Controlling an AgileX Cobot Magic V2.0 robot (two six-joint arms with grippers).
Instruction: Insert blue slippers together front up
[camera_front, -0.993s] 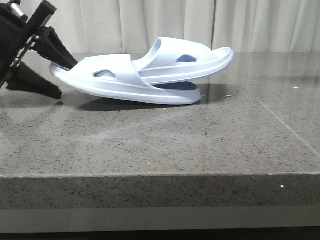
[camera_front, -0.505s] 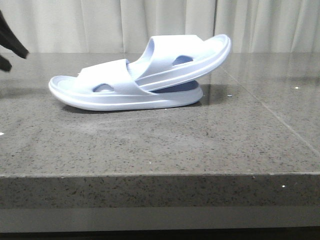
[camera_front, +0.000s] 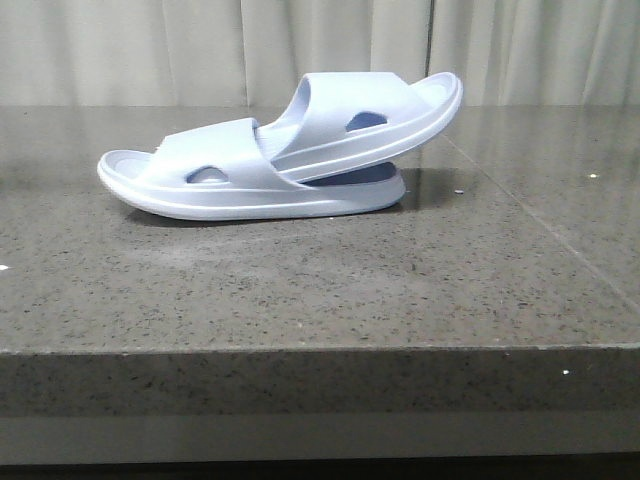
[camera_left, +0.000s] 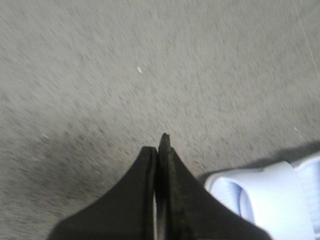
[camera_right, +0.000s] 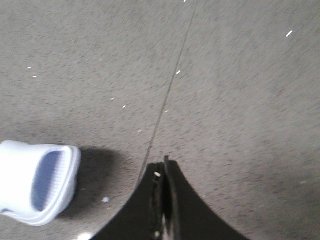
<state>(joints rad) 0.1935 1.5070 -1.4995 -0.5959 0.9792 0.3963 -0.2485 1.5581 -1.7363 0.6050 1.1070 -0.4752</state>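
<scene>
Left gripper (camera_left: 159, 150) and right gripper (camera_right: 162, 170), both pressed closed and empty, hover above the table (camera_front: 300, 290), absent from the front view. The blue slippers (camera_front: 280, 160), cropped in wrist views, lie nested beside each gripper, untouched.

Three cameras: one low at the front, one on each wrist looking down.

The front view sits low near the edge of the speckled grey stone bench (camera_front: 300, 290), facing forward toward pale curtains (camera_front: 200, 50), side-on to the pale lavender-blue foam slippers (camera_front: 280, 160). Each wrist view looks steeply down at the bench from close above, past its black gripper (camera_left: 161, 142) (camera_right: 162, 162). All three share the slippers (camera_left: 270, 200) (camera_right: 37, 182).
</scene>
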